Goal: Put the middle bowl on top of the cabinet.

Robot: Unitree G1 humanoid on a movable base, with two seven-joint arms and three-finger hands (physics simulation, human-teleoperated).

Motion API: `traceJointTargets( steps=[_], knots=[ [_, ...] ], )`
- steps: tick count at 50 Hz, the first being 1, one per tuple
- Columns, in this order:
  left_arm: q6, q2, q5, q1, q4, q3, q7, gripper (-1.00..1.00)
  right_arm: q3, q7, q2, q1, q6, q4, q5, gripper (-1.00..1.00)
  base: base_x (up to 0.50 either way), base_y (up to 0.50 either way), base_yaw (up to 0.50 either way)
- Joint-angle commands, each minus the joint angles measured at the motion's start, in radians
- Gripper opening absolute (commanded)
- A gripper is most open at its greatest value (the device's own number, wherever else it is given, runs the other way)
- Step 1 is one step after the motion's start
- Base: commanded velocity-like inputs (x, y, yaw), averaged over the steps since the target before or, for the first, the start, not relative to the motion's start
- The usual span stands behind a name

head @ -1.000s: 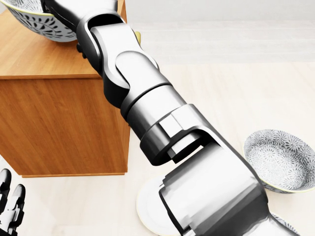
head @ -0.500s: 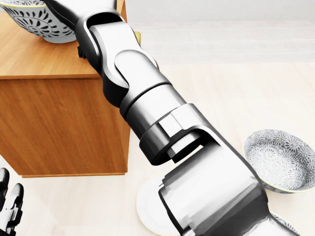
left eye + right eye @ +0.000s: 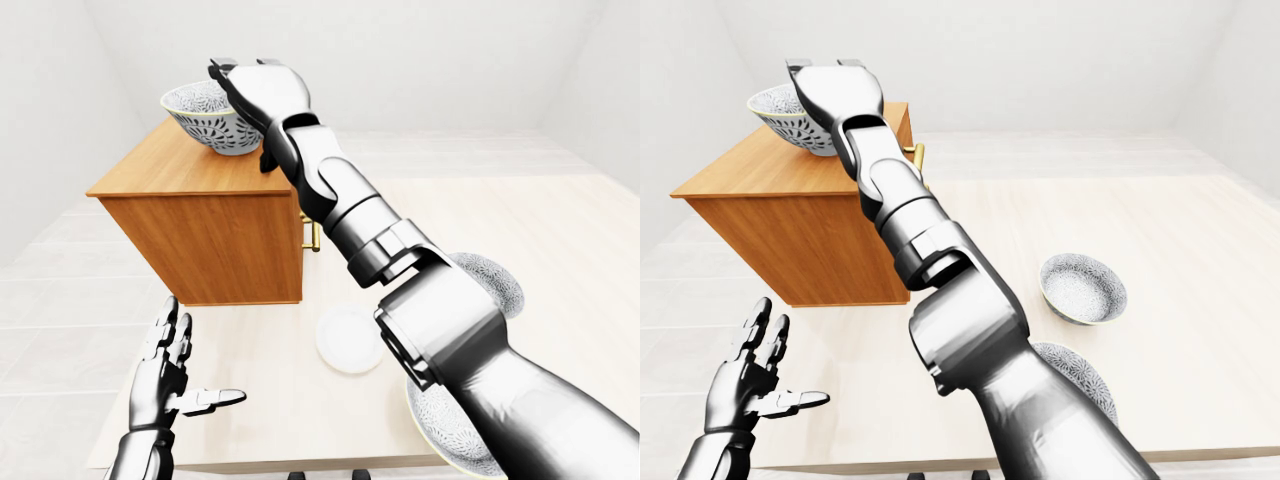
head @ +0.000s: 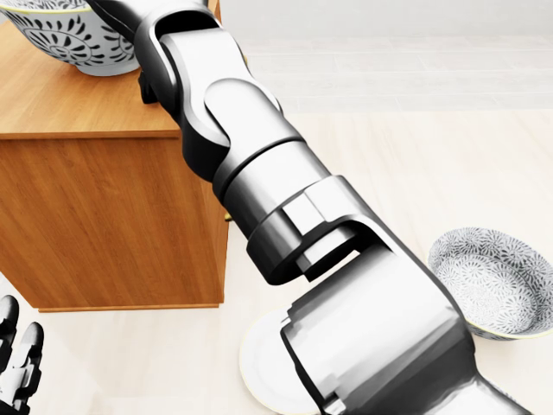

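Observation:
The middle bowl [image 3: 205, 118], white with a dark flower pattern, sits upright near the middle of the wooden cabinet's top [image 3: 170, 170]. My right hand [image 3: 238, 88] reaches up across the picture and its dark fingers curl over the bowl's right rim, but it is open, letting go of the bowl. Whether the bowl's base touches the wood is hard to tell. In the head view only the bowl's lower part [image 4: 65, 43] shows at the top left, and the right forearm fills the middle. My left hand [image 3: 203, 362] hangs low at the bottom left, fingers spread, holding nothing.
On the pale table lie a small patterned bowl [image 3: 1083, 288], a larger patterned bowl [image 3: 1080, 375] half hidden by my right arm, and a white plate [image 3: 343, 340]. A brass handle [image 3: 312, 236] sticks out from the cabinet's right side.
In the head view the bowl has levelled out and shifted slightly down and right over the cabinet top, and my right forearm has swung a little with it. The left hand has barely moved.

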Motion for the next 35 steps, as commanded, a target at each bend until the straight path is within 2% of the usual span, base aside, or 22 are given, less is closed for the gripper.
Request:
traceJointTargets(
  steps=[1, 16, 26, 35],
  knots=[
    [0.000, 0.001, -0.002, 0.001, 0.002, -0.001, 0.001, 1.00, 0.008, 0.023, -0.006, 0.001, 0.000, 0.009, 0.003, 0.62, 0.00, 0.00, 0.00],
    [0.000, 0.001, -0.005, 0.005, -0.004, 0.002, -0.001, 1.00, 0.008, 0.028, -0.012, -0.006, 0.000, 0.002, 0.007, 0.73, 0.00, 0.00, 0.00],
    [0.000, 0.000, -0.001, 0.003, -0.002, 0.001, 0.001, 1.00, 0.008, 0.021, -0.018, -0.006, 0.000, 0.005, 0.006, 1.00, 0.00, 0.00, 0.00],
    [0.000, -0.001, -0.007, 0.006, -0.016, 0.004, 0.000, 1.00, 0.000, 0.024, -0.033, -0.021, 0.000, 0.013, 0.012, 1.00, 0.00, 0.00, 0.00]
  ],
)
